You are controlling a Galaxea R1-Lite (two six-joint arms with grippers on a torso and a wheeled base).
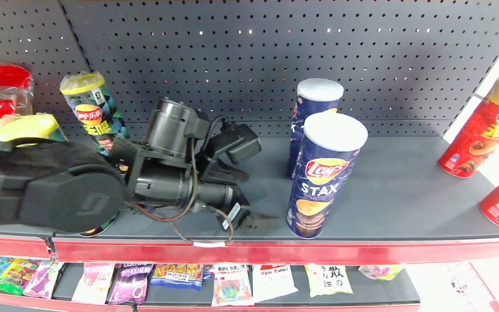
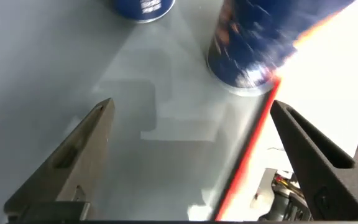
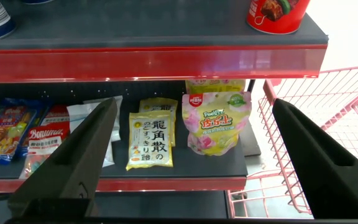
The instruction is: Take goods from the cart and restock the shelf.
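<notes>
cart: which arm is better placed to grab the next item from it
Right, probably. The right gripper is open, empty and low beside the pink cart; the left gripper is open up over the shelf near the blue can.

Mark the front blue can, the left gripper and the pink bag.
front blue can (image 1: 325,182), head view, middle of its label.
left gripper (image 2: 192,104), left wrist view, midway between its fingertips.
pink bag (image 3: 216,121), right wrist view, middle of its front.
</notes>
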